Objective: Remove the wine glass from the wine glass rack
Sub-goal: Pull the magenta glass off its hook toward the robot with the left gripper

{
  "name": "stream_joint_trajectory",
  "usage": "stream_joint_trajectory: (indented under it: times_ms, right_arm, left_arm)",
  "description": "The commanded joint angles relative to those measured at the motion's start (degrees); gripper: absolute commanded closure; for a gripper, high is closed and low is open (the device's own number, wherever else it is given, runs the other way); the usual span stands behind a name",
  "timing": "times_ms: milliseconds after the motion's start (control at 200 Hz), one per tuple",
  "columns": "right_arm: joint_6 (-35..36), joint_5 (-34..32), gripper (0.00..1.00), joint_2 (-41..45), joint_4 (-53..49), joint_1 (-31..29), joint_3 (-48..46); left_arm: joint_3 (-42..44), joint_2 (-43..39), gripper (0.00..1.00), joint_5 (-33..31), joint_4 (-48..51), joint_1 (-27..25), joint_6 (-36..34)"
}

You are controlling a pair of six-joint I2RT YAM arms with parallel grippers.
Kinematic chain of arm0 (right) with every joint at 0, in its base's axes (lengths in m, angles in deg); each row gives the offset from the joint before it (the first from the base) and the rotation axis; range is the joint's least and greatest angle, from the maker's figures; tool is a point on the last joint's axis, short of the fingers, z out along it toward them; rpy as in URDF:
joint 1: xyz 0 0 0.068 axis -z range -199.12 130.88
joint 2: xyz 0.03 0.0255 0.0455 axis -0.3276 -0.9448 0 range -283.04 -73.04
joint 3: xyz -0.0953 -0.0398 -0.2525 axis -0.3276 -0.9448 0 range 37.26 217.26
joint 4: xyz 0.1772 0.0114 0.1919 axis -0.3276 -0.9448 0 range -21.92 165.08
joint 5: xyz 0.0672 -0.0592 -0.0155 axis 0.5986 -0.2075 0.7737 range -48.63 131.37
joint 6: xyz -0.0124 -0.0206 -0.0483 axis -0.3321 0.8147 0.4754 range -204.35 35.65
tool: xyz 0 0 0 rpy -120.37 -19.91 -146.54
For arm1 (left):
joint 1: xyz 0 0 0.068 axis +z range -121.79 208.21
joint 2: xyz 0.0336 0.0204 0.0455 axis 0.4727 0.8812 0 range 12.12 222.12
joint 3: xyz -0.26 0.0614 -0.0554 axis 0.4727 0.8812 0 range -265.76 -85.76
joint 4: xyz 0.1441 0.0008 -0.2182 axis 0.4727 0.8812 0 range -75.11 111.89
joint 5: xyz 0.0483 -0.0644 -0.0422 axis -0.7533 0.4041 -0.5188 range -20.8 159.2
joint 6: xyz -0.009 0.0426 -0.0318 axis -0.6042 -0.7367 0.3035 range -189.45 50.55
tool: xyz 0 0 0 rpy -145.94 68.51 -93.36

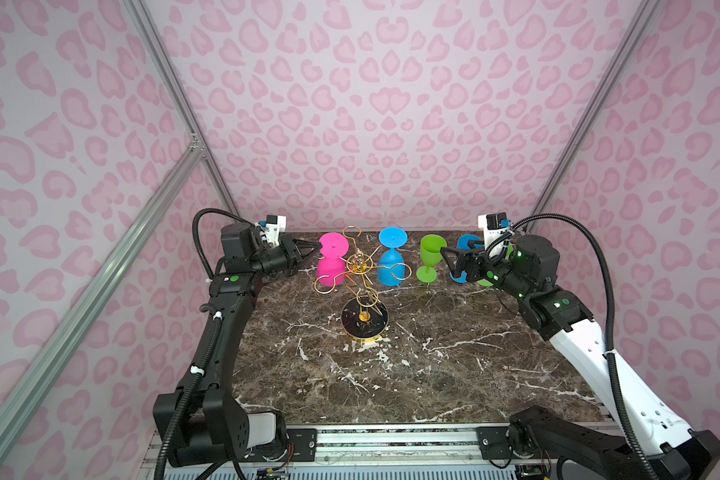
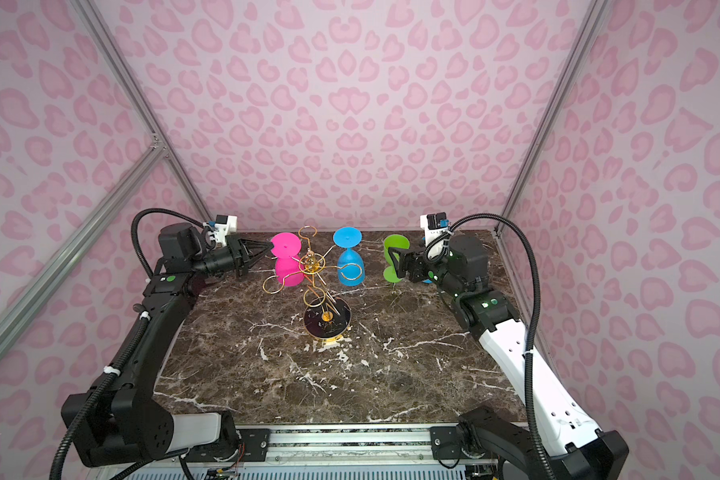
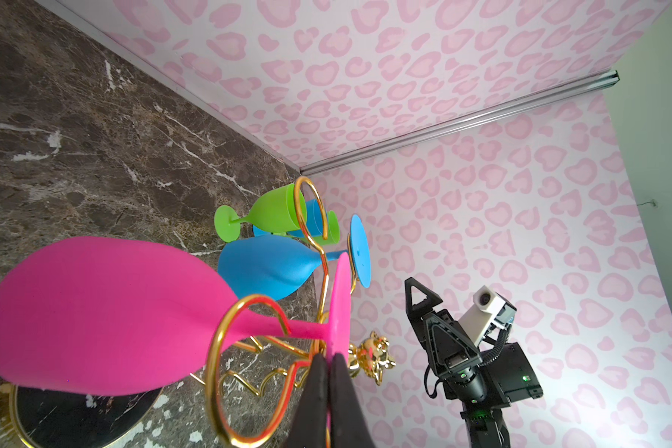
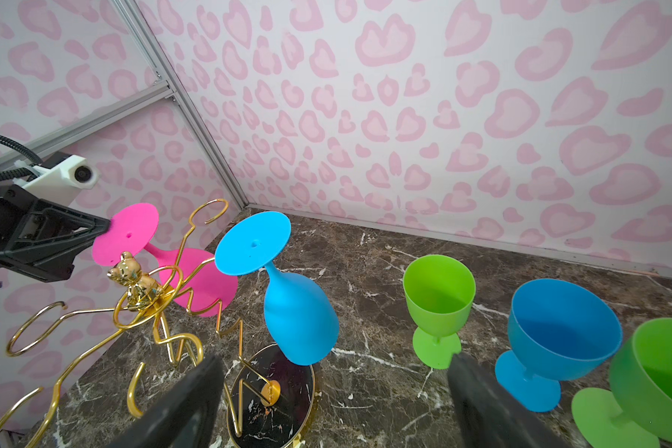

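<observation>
Left gripper (image 1: 314, 249) clamped on the flat foot of the pink wine glass (image 1: 329, 275), hung in the gold wine glass rack (image 1: 358, 263); likely light, stiff, grippy plastic. Right gripper (image 1: 449, 264) spread, empty.

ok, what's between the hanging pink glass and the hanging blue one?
The gold hub of the rack, topped by a little bear; shows in both top views and the right wrist view.

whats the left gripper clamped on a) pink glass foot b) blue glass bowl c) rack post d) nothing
a: the left gripper is shut on the edge of the disc-shaped foot of the pink glass, which hangs upside down on the rack.
</observation>
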Motion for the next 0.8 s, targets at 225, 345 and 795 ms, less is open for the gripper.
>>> stream_joint_trajectory:
  times_ms: [225, 345, 795]
  right_arm:
    - [-0.07, 0.32, 0.08, -0.68, 2.03, -0.05, 0.14]
    - [0.05, 0.24, 0.08, -0.77, 1.70, -0.04, 0.39]
    - [1.06, -0.46, 0.08, 0.12, 0.27, -0.03, 0.34]
  left_arm:
    - [-1.82, 2.24, 0.96, -0.22, -5.15, -0.12, 1.45]
    - [-2.26, 3.07, 0.96, -0.35, -7.20, -0.12, 2.74]
    - [-5.24, 5.25, 0.96, -0.22, -7.95, 2.67, 3.01]
